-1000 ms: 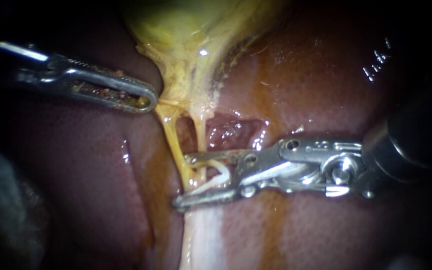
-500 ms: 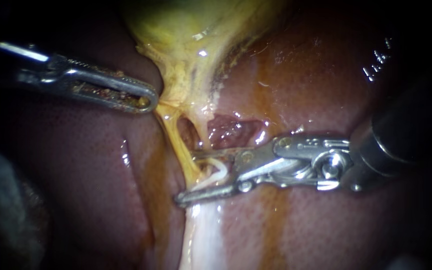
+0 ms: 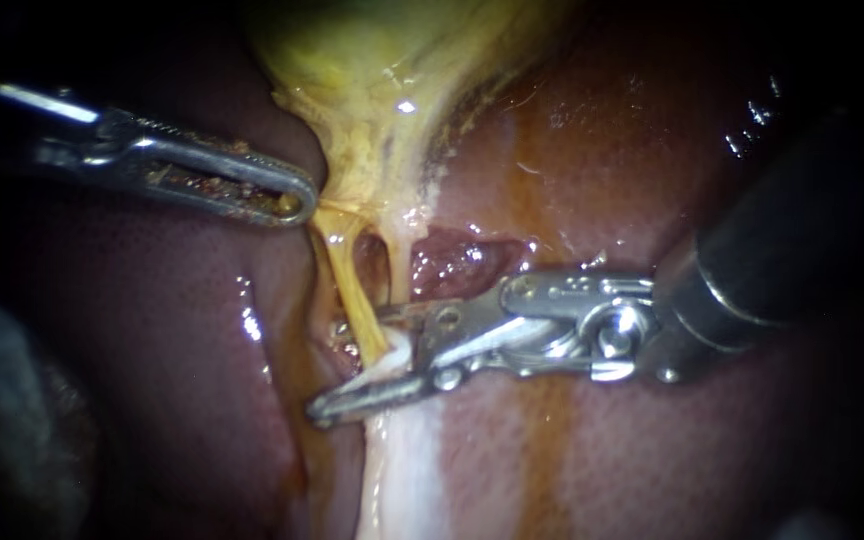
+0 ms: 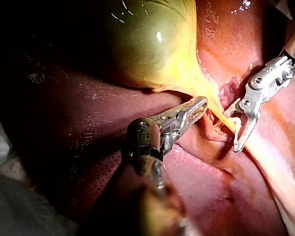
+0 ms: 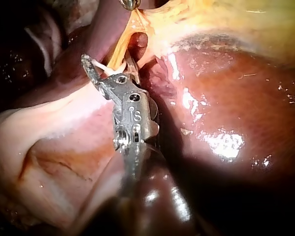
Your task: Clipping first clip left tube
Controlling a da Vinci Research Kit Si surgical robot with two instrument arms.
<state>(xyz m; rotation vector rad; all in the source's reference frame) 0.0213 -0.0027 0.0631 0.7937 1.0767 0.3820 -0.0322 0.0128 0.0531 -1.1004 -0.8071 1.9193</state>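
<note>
left tube (image 3: 352, 290): thin yellow strand. It starts at the gallbladder (image 3: 372, 60) neck and drops into the open jaws of the right instrument (image 3: 344, 365).
axis: steep in the endoscope view, upper end a little left, lower end a little right. It looks taut and straight.
right tube (image 3: 399, 270): just beside it on the right and near parallel, with a dark slit between the two.
right instrument: shaft comes in from the upper right, jaws lying roughly crosswise to the left tube. Jaws are apart with a clear gap. One sits above the crossing point, the other below with its tip past the tube's left side.
clip (image 3: 399, 350): white, seated between those jaws and touching the left tube's lower end. Not squeezed down.
left instrument (image 3: 290, 203): jaws closed on the yellow fringe of the gallbladder neck, just above the left tube's upper end.
edges: the liver (image 3: 152, 330) lies directly under the lower jaw. A raw red patch (image 3: 457, 258) sits just right of the right tube, behind the upper jaw. A pale band (image 3: 407, 470) runs down from the crossing.
room: open liver surface lies left of the lower jaw tip. The two instruments are well apart, with the tube's bare length between them.
</note>
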